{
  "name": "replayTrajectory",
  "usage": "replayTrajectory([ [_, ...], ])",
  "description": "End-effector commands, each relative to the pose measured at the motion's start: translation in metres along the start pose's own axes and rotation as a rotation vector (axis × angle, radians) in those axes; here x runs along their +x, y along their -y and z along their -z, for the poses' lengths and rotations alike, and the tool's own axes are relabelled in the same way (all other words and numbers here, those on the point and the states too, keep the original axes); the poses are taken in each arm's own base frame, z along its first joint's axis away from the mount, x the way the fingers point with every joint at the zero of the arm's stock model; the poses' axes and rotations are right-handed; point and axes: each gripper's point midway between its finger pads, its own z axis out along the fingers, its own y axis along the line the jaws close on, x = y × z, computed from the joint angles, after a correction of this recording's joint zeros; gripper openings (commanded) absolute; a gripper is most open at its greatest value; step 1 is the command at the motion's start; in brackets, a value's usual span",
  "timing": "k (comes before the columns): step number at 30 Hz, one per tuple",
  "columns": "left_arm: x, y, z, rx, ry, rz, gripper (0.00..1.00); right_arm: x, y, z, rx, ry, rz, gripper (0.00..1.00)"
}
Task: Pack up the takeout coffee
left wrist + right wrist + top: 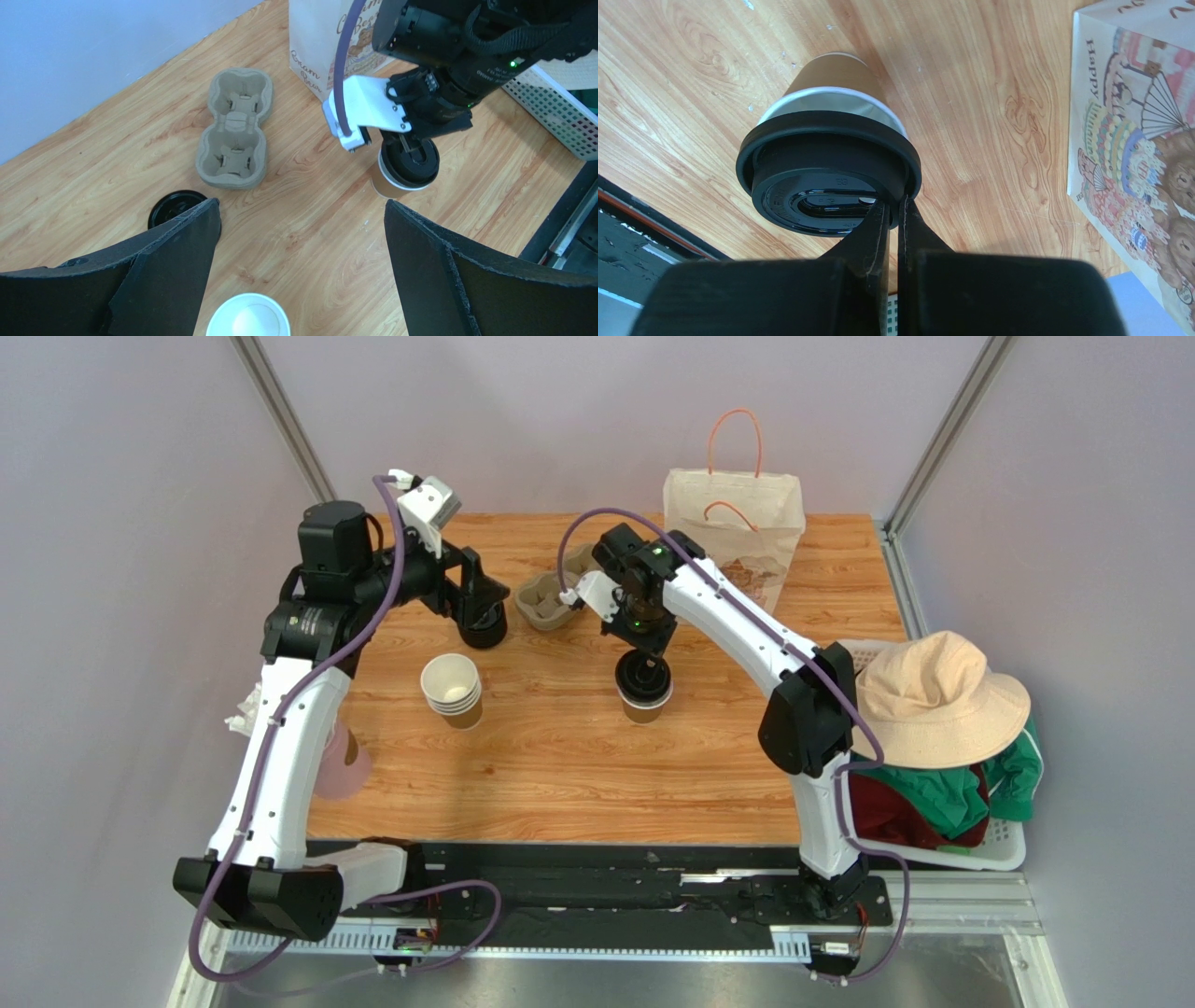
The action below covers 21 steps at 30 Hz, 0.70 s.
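Takeout coffee (647, 704) stands near carrier (546, 601), under right pincer (895, 210).

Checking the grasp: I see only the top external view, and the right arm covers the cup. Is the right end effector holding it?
Observer: Right wrist view: the right end effector is nearly shut, pinching the raised part of the black lid on the coffee cup.
Operator: And the left end effector?
Observer: Left wrist view: the left end effector is open, gripping nothing.
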Motion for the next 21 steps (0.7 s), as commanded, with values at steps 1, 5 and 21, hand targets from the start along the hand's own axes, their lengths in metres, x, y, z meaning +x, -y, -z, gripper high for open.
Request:
replayTrajectory([
  [1,-0.009,0.006,0.009,0.013,0.033,-0.026,0.95,0.066,-0.035,0.025,-0.124,-0.295,0.092,0.0],
  [5,-0.009,0.007,0.007,0.021,0.036,-0.019,0.95,0.07,-0.033,0.021,-0.108,-0.325,0.107,0.0],
  [21,-0.006,0.007,0.004,0.031,0.031,-0.008,0.94,0.074,-0.028,0.019,-0.078,-0.361,0.141,0.0],
])
